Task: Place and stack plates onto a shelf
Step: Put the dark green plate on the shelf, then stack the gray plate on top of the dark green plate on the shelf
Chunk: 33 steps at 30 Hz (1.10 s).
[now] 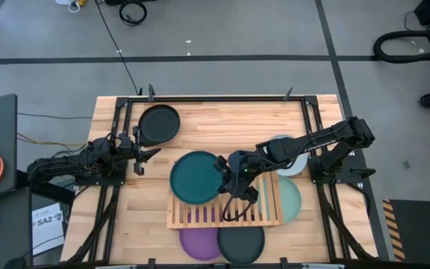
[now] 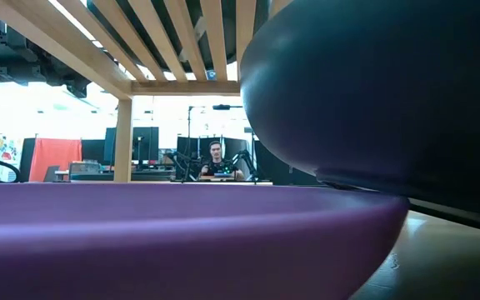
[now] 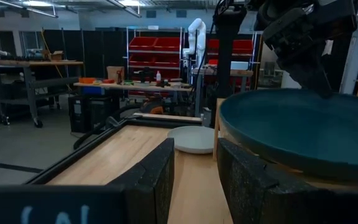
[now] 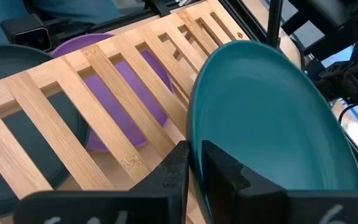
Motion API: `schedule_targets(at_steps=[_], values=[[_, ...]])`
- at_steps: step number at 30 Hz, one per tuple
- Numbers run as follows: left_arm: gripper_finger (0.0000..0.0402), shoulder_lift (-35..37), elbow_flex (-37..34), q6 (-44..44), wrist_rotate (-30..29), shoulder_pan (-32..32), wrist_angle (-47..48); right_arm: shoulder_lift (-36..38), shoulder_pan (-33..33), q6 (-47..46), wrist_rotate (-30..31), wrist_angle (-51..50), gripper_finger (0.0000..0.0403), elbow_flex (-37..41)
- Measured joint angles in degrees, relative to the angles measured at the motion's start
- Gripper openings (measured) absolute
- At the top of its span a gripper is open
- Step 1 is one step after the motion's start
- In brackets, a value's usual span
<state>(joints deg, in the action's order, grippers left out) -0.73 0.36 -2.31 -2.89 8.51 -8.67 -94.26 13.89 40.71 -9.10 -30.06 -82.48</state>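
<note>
Wooden bench (image 1: 222, 123) carried the shelf (image 1: 263, 217); teal plate (image 1: 197, 177) sat on its left end, rim pinched in the right hand (image 1: 226, 170). Left hand (image 1: 142, 155) idled apart, left of the shelf. Black, white, mint, purple and dark plates were unstacked. Floor paper read "SA2".

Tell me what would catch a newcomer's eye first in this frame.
The dark teal plate lies on the left end of the slatted wooden shelf, overhanging its edge, with the right tool at the plate's rim. Under the shelf lie a purple plate and a darker plate. The left tool waits open near the black plate.
</note>
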Motion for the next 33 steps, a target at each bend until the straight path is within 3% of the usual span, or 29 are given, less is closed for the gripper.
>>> schedule_targets(at_steps=[22,33], values=[[0.0125,0.0,0.0,0.0,0.0,0.0,0.0,0.0,0.0,-0.7,0.0,0.0,0.0123,0.0],[0.0125,0.0,0.0,0.0,0.0,0.0,0.0,0.0,0.0,-0.7,3.6,0.0,0.0126,0.0]])
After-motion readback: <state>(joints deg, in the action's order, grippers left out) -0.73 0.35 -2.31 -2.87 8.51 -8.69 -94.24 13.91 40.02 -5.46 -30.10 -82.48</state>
